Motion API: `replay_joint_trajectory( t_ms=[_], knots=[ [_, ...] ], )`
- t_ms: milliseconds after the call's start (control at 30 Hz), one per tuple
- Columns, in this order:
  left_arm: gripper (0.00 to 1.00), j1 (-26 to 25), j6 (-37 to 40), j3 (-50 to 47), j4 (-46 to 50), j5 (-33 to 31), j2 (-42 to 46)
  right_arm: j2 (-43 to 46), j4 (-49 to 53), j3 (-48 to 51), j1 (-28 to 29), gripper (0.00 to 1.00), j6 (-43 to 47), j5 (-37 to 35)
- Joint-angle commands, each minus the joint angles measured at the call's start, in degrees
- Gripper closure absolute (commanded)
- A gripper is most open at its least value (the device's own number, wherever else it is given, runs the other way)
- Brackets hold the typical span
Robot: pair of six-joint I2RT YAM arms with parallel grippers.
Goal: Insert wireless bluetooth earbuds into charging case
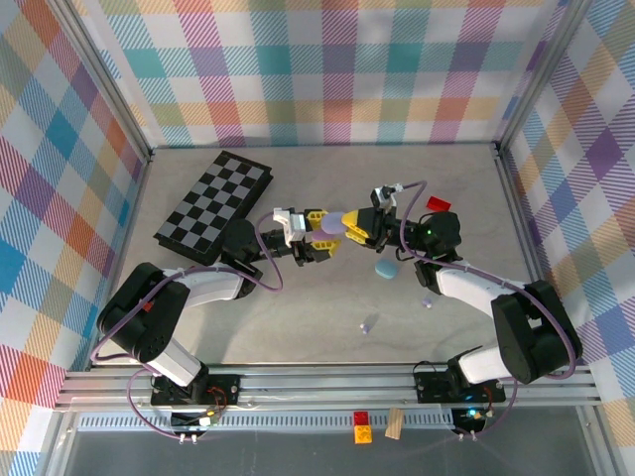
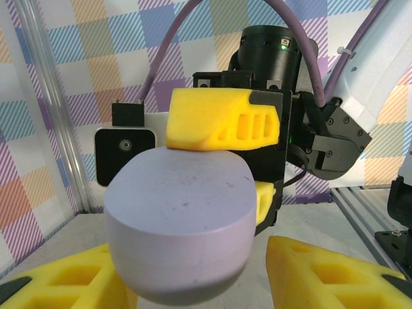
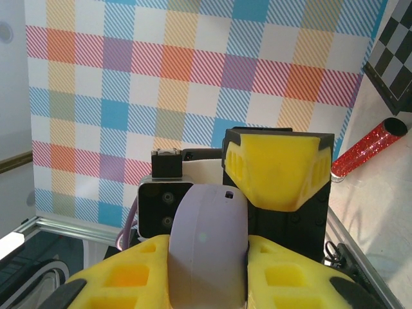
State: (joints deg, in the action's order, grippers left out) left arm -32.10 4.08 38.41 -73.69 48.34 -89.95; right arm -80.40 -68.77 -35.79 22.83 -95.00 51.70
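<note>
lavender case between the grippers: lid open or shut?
Shut. The lavender case reads as one closed pebble with only a thin seam line, no raised lid.

place: robot test cell | evidence: plaid walls [image 1: 327, 69], aluminium rail [image 1: 327, 382]

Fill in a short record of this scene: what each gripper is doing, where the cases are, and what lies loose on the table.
lavender case: mid-table, between the two grippers
right gripper: shut on the lavender case
left gripper: fingers either side of the case, a small gap on one side; grip unclear
light blue case: on the table, nearer the arm bases
earbuds: two tiny lavender ones loose on the table, apart from both cases
checkerboard: lying flat, far left
</note>
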Motion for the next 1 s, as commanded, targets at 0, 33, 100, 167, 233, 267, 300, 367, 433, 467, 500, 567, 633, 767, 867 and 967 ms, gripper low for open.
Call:
replay_joint_trajectory(
  t_ms=[0,33,100,167,233,267,300,367,433,467,500,567,633,767,867,967],
  knots=[
    [0.48,0.46,1.02,1.47,-2.96,-0.25,0.3,1.47,0.25,-0.77,-0.19,0.95,2.05,0.33],
    [0.48,0.5,1.02,1.44,-2.95,-0.21,0.3,1.5,0.51,-0.65,-0.24,0.95,2.25,0.31],
    [0.49,0.45,1.02,1.49,-2.95,-0.02,0.39,1.52,0.72,-0.5,-0.24,0.95,2.37,0.24],
    [0.49,0.42,0.87,1.49,-2.99,0.17,0.61,1.39,0.75,-0.43,-0.2,0.95,2.45,0.24],
    [0.49,0.4,0.76,1.58,-2.97,0.52,0.73,1.21,0.83,-0.48,-0.24,0.95,2.54,0.24],
    [0.49,0.44,0.67,1.58,-2.96,0.66,0.74,1.13,0.77,-0.45,-0.24,0.95,2.46,0.24],
    [0.49,0.46,0.51,1.58,-2.97,0.66,0.74,1.04,0.67,-0.58,-0.22,0.95,2.45,0.2],
    [0.5,0.46,0.42,1.58,-2.96,0.82,0.74,0.95,0.69,-0.8,-0.23,0.95,2.58,0.34],
    [0.5,0.45,0.19,1.64,-2.95,1.03,0.74,0.97,1.49,-0.81,-0.24,0.95,3.02,0.42],
    [0.5,0.46,0.1,1.66,-2.95,1.14,0.74,1.04,1.71,-0.7,-0.21,0.95,3.16,0.35],
    [0.51,0.46,-0.03,1.75,-2.96,1.15,0.74,0.95,1.56,-0.61,-0.24,0.95,3.17,0.33],
    [0.51,0.39,-0.03,1.68,-2.96,1.23,0.83,1.01,1.4,-0.62,-0.24,0.95,3.07,0.28],
    [0.51,0.46,-0.03,1.75,-2.96,1.32,0.83,1.04,1.72,-0.76,-0.24,0.95,3.41,0.32],
    [0.55,0.46,-0.38,1.92,-2.97,1.76,0.66,0.95,1.84,-0.66,-0.24,0.95,3.5,0.33],
    [0.55,0.43,-0.53,1.93,-2.98,1.94,0.74,1.11,2.41,-0.58,-0.24,0.95,3.95,0.27],
    [0.55,0.46,-0.6,2.01,-2.96,1.98,0.74,1.04,2.33,-0.65,-0.24,0.95,4.03,0.33]
  ],
)
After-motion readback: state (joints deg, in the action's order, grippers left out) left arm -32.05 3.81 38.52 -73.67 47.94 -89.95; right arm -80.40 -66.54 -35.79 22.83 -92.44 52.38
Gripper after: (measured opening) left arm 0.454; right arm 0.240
